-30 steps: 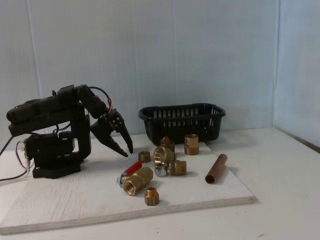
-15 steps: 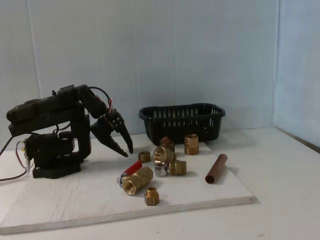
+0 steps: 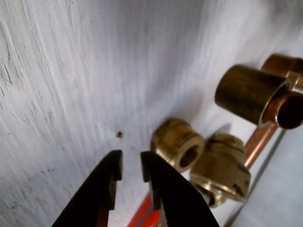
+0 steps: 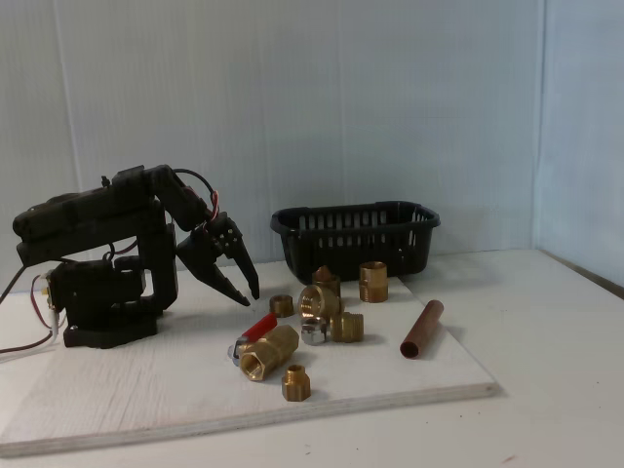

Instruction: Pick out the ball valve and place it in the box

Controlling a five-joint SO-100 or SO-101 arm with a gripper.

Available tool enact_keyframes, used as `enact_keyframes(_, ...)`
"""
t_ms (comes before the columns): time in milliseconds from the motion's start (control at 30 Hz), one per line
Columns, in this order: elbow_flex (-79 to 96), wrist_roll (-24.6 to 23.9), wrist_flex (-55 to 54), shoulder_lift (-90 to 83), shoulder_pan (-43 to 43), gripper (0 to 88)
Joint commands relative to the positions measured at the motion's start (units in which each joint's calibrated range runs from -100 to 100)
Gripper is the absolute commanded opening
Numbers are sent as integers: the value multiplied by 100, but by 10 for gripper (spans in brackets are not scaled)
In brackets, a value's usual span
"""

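Ball valve [image 4: 263,348] untouched on board, tool [image 4: 248,295] above — slightly parted, empty

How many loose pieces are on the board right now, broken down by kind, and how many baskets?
Ball valve with red handle: 1
Plain brass fittings, from the small ring to the front one: 6
Silver nut: 1
Copper-brown pipe piece: 1
Black basket: 1
Total: 10
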Motion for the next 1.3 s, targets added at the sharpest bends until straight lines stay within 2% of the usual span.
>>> enact_keyframes(0, 55, 18, 108, 0, -16, 32)
enact_keyframes(800, -18, 8, -30, -8, -31, 32)
enact_keyframes(1033, -1119, 28, 5, 0, 28, 32)
enact_keyframes(1267, -2852, -3, 849, 9, 20, 32)
